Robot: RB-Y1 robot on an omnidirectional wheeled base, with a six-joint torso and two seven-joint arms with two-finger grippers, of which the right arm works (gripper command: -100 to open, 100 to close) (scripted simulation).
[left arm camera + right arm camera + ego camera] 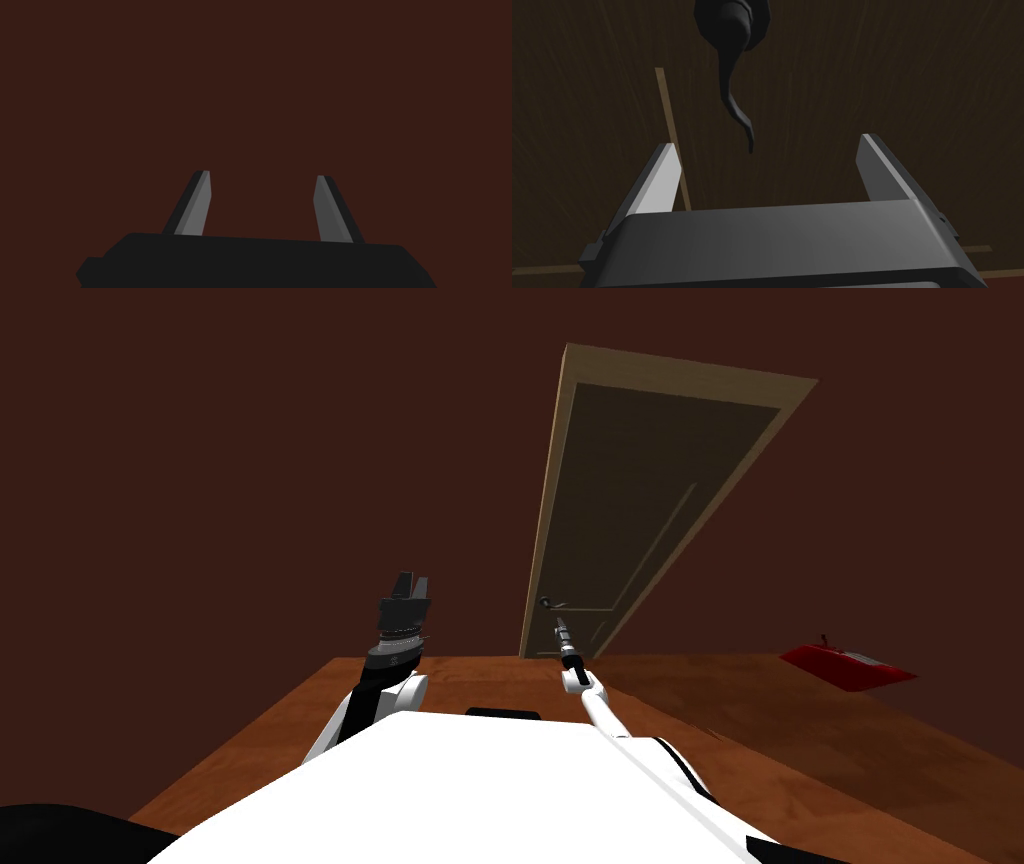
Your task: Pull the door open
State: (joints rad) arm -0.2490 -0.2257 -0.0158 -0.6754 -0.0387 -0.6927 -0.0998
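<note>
Both are open: my right end effector has the dark handle just ahead between its fingers, untouched, while my left end effector hangs left of it. The door stands right of centre in the head view.

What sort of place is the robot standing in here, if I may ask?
Probably a room in a house: a dark brown wall, a brown floor and a panelled door with a lever handle.

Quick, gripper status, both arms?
Left gripper: open, holding nothing.
Right gripper: open, at the tip of the dark door handle, not gripping it.
</note>
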